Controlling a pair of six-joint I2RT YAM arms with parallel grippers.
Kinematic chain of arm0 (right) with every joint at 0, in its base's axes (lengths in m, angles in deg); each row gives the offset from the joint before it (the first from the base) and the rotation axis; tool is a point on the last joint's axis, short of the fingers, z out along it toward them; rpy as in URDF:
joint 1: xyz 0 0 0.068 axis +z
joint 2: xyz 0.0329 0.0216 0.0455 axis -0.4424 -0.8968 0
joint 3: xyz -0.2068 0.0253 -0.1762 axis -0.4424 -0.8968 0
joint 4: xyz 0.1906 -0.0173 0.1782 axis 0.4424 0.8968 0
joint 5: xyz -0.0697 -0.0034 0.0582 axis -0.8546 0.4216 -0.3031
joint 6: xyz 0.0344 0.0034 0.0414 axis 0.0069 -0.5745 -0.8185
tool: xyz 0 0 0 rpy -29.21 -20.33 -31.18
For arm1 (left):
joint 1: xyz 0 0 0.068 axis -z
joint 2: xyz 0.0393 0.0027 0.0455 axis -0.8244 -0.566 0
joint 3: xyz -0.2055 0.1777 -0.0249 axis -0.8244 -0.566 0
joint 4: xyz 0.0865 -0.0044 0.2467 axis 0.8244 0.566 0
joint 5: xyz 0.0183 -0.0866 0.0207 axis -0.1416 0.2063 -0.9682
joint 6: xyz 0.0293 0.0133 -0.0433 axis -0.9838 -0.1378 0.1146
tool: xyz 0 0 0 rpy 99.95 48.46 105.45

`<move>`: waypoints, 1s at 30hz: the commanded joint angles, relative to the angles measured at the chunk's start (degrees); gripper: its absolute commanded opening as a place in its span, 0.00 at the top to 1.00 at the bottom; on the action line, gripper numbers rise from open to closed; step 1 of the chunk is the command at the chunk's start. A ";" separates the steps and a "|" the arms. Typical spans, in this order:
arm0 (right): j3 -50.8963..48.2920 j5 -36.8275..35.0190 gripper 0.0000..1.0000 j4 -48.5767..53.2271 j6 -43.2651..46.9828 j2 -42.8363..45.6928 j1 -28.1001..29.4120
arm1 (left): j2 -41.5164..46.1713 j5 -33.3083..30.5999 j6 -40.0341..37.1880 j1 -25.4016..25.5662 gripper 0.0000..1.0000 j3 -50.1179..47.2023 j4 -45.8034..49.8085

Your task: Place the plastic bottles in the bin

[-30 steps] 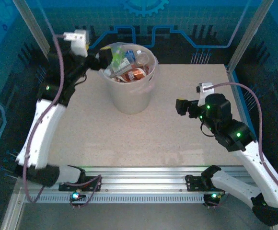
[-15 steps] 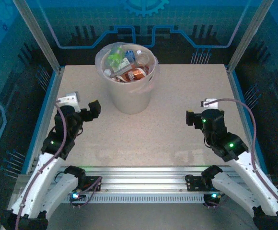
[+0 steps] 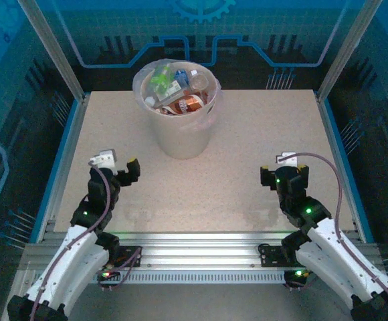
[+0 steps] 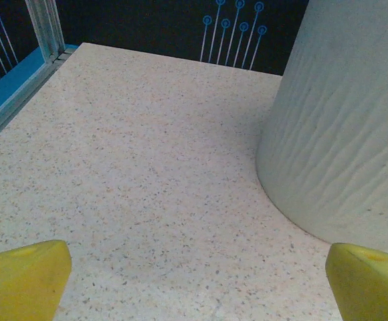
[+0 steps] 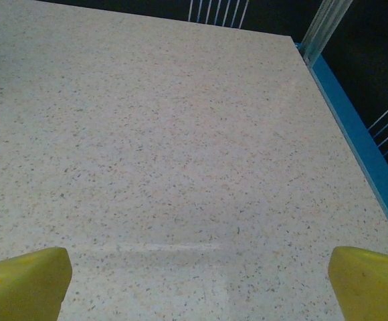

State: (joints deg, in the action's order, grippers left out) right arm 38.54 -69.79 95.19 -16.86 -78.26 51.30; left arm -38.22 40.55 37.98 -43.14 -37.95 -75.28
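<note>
left gripper (image 3: 124,172) and right gripper (image 3: 284,175), spread and empty, are now withdrawn to the lower frame, with bottles (image 3: 180,90) in the bin (image 3: 180,137): task looks complete.

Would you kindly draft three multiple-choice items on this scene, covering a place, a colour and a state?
1. Where are the plastic bottles?
A. lying beside the bin
B. inside the bin
C. stacked on an arm

2. What colour are the fingertips of the left pincer?
A. red
B. yellow
C. black

3. What state is the right pincer in?
A. open and empty
B. shut on a bottle
C. shut on the bin's rim

Answers:
1. B, since the top view shows them piled within its rim.
2. B, since both tips show yellow in the left wrist view.
3. A, since its tips stand wide apart with bare tabletop between them.
</note>
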 commanded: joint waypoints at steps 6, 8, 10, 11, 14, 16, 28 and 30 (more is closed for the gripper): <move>-2.18 2.72 0.00 -8.26 0.48 -4.76 -4.87 | -6.54 -0.79 -5.08 -0.30 0.01 -6.22 -19.80; -2.45 3.76 0.00 -9.47 0.30 -5.97 -5.89 | -9.18 -0.78 -5.64 -0.57 0.01 -6.57 -22.46; -2.70 4.64 0.00 -10.22 0.07 -6.86 -6.64 | -11.46 -0.49 -5.64 -0.84 0.01 -6.93 -25.19; -2.96 5.03 0.00 -10.58 0.06 -7.22 -7.04 | -12.61 -0.12 -5.59 -1.07 0.01 -7.21 -26.77; -3.49 5.89 0.00 -11.63 -0.20 -7.72 -8.04 | -16.24 0.69 -5.06 -1.83 0.01 -7.53 -30.48; -3.77 6.50 0.00 -12.03 -0.20 -7.72 -8.56 | -18.40 1.25 -4.98 -2.10 0.01 -7.49 -32.64; -4.31 8.55 0.00 -12.61 0.30 -7.32 -10.32 | -30.85 4.42 -5.02 -5.25 0.01 -7.75 -45.90; -4.23 8.68 0.00 -12.72 0.41 -7.36 -10.44 | -32.77 5.10 -4.84 -5.76 0.01 -7.77 -47.78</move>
State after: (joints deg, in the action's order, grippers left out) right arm 34.93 -61.81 84.50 -16.66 -86.11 41.87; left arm -69.19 43.53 33.74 -47.95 -44.73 -116.68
